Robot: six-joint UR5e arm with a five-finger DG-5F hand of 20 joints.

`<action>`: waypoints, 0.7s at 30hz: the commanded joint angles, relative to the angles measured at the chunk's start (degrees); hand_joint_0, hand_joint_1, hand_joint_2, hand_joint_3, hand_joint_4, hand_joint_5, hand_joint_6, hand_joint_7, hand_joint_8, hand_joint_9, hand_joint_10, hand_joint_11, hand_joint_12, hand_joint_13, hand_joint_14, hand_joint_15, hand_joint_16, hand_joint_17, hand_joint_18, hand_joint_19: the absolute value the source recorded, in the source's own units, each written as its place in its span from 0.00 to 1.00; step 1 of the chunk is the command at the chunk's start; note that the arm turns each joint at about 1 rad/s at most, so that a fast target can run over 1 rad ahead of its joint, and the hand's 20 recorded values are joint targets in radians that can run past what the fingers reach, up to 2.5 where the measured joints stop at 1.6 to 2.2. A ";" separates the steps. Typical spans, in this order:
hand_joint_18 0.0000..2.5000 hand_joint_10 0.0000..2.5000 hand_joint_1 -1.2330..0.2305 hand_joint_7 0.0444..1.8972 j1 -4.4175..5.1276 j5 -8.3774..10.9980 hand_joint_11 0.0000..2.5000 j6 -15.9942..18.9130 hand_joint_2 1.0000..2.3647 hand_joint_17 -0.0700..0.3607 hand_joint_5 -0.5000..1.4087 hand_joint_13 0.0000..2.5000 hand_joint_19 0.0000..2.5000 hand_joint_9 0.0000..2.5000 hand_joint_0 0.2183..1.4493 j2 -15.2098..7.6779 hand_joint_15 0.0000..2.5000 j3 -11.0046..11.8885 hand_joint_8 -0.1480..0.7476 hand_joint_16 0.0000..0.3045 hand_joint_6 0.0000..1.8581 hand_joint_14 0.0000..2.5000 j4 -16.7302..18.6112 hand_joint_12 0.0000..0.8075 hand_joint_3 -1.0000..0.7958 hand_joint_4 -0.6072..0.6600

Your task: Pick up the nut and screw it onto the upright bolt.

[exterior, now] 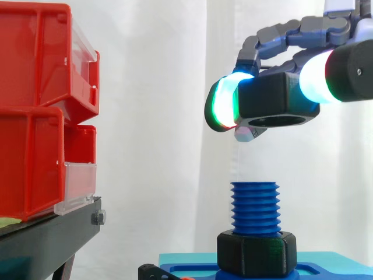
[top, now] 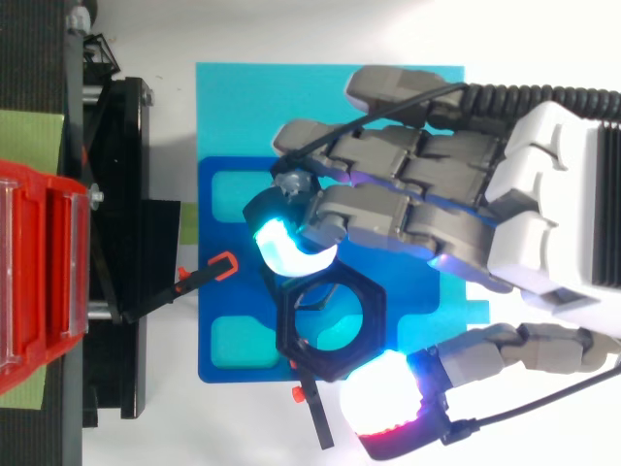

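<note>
A black hexagonal nut [exterior: 274,102] [top: 330,320] hangs in the air, pinched between the glowing fingertip pads [exterior: 224,105] of my hand [top: 437,209] and its thumb. In the side view the nut sits level, well above the upright blue threaded bolt [exterior: 254,207] and slightly to its right. A second black nut [exterior: 256,252] sits at the bolt's foot on the blue base [exterior: 326,269]. From above, the held nut's hole shows the teal base beneath it.
Red bins [exterior: 41,111] are stacked on a black stand [exterior: 46,236] at the left. A blue fixture plate [top: 228,291] lies on a teal sheet [top: 291,97], with a small orange-tipped black clamp [top: 199,277] at its left edge.
</note>
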 commanded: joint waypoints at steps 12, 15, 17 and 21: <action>0.19 0.00 0.43 0.60 -2.35 -3.19 0.00 -0.07 0.00 0.29 0.18 0.26 0.00 0.22 0.23 -1.81 0.00 -0.01 0.46 0.08 0.27 0.00 1.94 0.30 0.28 0.70; 0.19 0.00 0.43 0.61 -2.87 -4.42 0.00 -0.07 0.00 0.29 0.18 0.26 0.00 0.22 0.23 -2.34 0.00 -0.01 0.46 0.08 0.27 0.00 2.12 0.30 0.28 0.69; 0.19 0.00 0.43 0.61 -3.14 -4.86 0.00 -0.07 0.00 0.29 0.18 0.26 0.00 0.22 0.23 -2.43 0.00 -0.01 0.46 0.08 0.27 0.00 2.21 0.30 0.28 0.69; 0.19 0.00 0.43 0.60 -3.49 -5.12 0.00 -0.15 0.00 0.29 0.18 0.26 0.00 0.23 0.23 -2.52 0.00 -0.01 0.46 0.08 0.27 0.00 2.65 0.30 0.28 0.69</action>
